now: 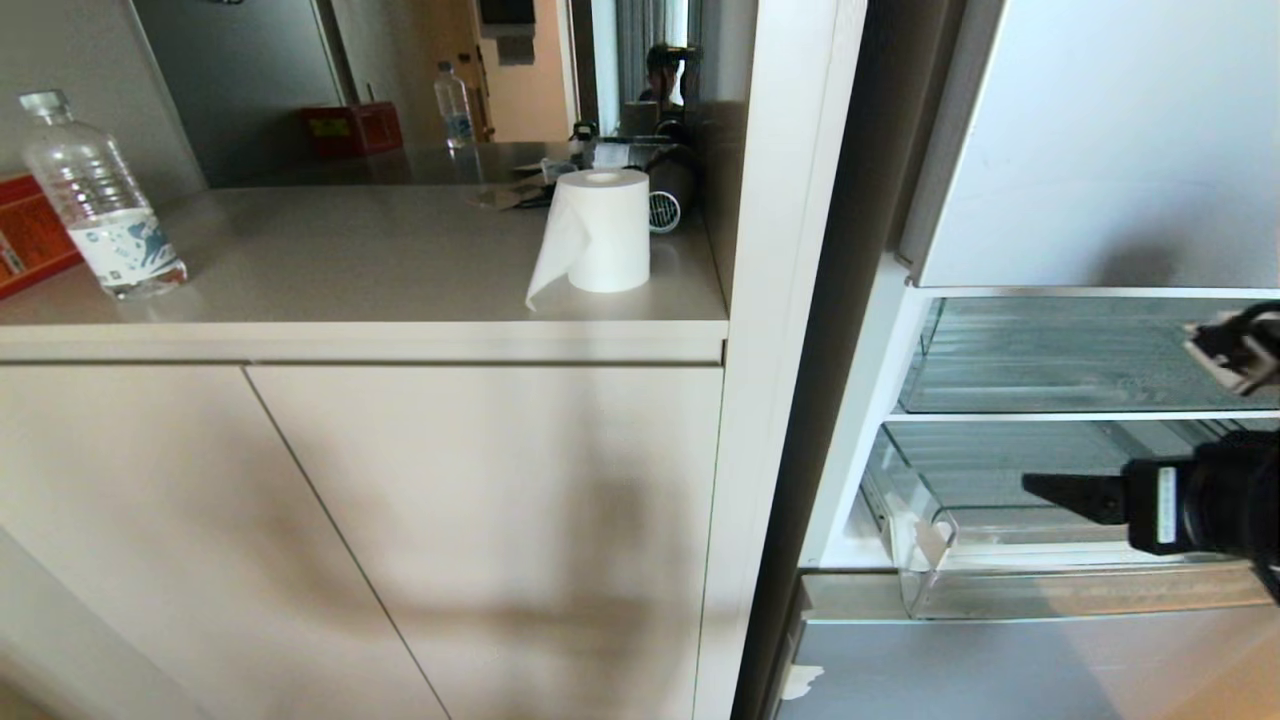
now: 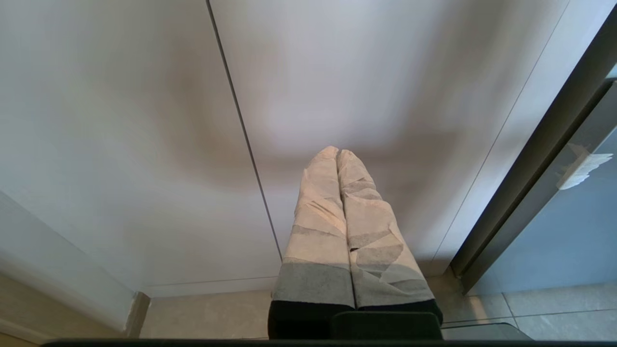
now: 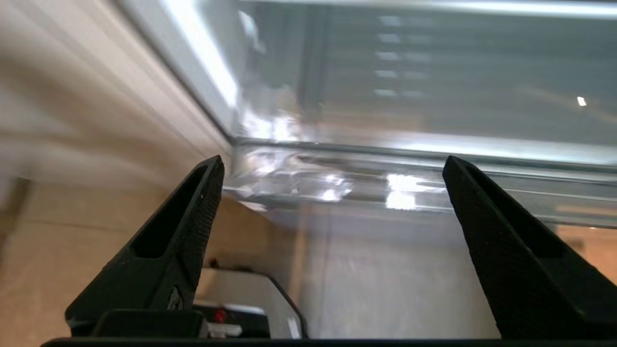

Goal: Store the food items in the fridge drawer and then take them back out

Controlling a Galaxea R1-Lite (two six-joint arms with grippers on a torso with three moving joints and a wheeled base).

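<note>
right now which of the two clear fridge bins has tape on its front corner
The lower one, the fridge drawer: torn white tape sits on its front left corner. The upper clear bin has none.

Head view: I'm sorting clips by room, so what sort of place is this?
Most likely a home kitchen. An open fridge with a clear fridge drawer stands beside a beige counter over cabinet doors, holding a paper roll and a water bottle.

Legible text: none.
Water bottle label, red box and white sticker on the right hand carry print too small to read.
</note>
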